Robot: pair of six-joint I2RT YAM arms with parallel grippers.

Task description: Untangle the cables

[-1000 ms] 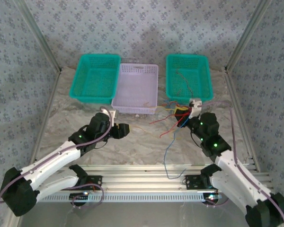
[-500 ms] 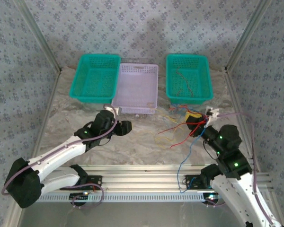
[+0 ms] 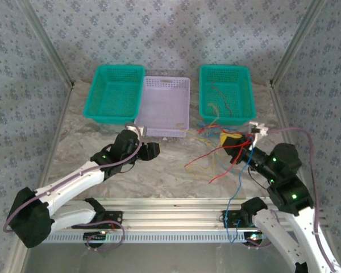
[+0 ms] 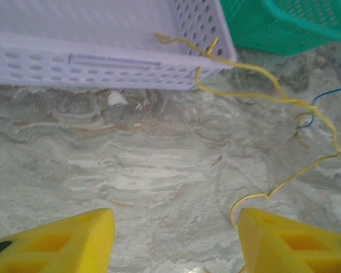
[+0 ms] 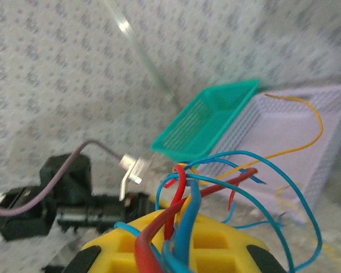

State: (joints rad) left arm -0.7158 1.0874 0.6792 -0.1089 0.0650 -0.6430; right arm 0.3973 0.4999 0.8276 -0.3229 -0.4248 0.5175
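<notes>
From overhead, the right gripper (image 3: 227, 139) hangs above the table (image 3: 170, 177) just in front of the right teal basket (image 3: 245, 94), its yellow fingers pinched onto the cables (image 3: 216, 154). Red, yellow and blue strands fan out to its left, and one blue wire (image 3: 234, 193) trails down over the near rail. A few more strands lie inside the right teal basket. Across the way, the left gripper (image 3: 149, 152) sits just in front of the lavender basket (image 3: 182, 85), well apart from the bundle, with the left teal basket (image 3: 102, 94) beyond it. Over to the left wrist: the yellow fingers (image 4: 68, 239) stand apart with bare table between them, nothing held. A yellow wire (image 4: 273, 91) spills over the lavender basket's near rim and snakes across the table towards the right-hand finger, and a blue strand curls in from the right edge. On the right wrist camera, the fingers (image 5: 108, 250) are closed together on red and blue wires that loop up out of the grip, lifted off the table, while a yellow wire arcs in front of the lavender basket behind them.
</notes>
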